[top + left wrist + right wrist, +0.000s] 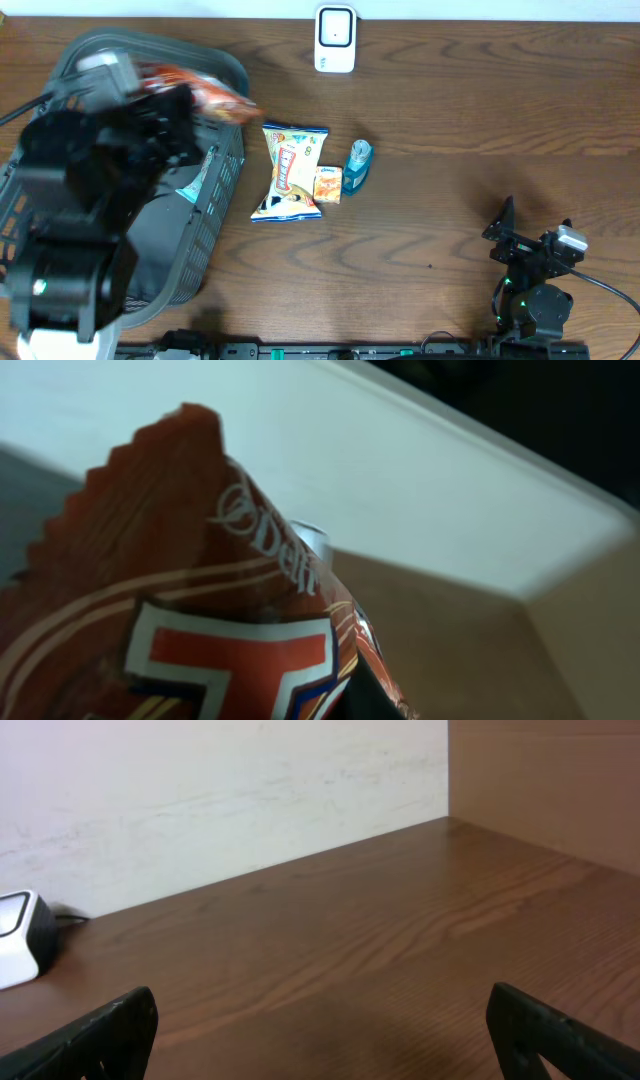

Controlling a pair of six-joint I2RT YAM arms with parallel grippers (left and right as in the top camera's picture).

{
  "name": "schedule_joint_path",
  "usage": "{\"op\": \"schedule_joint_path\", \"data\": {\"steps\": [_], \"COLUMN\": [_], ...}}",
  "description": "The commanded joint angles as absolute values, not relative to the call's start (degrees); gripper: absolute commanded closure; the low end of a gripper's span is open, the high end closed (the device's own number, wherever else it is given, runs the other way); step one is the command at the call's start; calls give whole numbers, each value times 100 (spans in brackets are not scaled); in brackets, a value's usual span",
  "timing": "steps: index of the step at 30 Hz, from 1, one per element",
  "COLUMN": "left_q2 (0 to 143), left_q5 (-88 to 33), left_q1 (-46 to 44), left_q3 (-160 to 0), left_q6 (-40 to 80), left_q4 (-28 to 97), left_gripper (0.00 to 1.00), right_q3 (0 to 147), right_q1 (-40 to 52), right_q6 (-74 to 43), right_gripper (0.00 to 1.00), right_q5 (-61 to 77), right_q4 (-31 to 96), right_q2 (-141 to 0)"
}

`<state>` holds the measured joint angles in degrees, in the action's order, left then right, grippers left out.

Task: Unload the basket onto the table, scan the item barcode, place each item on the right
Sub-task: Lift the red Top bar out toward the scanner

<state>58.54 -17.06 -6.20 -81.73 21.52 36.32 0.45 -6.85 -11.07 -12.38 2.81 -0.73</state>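
Left hand (178, 98) clamped on a crinkled orange foil snack bag (205, 92), with the grey plastic basket (222, 175) beneath it.
The white barcode scanner (335, 38) stands well to that hand's right; the right hand (512, 232), fingers apart, holds nothing over the brown wooden desk (480, 120).

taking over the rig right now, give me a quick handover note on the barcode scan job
Left gripper shut on the orange snack bag, above the grey basket.
Right gripper open, empty, at the table's near right.
Scanner at the far edge, nothing in front of it.
Yellow snack bag, small orange packet and teal item lie mid-table.
Done: orange snack bag grasped. To do: show its barcode to the scanner.
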Motion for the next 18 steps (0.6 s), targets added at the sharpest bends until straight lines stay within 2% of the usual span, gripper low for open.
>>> {"op": "schedule_joint_path", "data": {"steps": [1,12,18], "left_q2": [6250,8051,8941], "left_q5": [-2829,-2711,-1863], "left_q1": [-1009,-3225,-4193], "left_q3": [-8259,-8259,-8259], "left_q6": [1634,681,469], "left_q4": [3546,3048,2764], "left_gripper": [93,93,93], "right_q3": [32,30,32], "right_q1": [-714,-714,-714], "right_q6": [-1044,-1044,-1044], "right_gripper": [1,1,1], "right_q5": [-1251,-1251,-1249], "right_q4": [303,303,303], "right_q2": [-54,-54,-54]}}
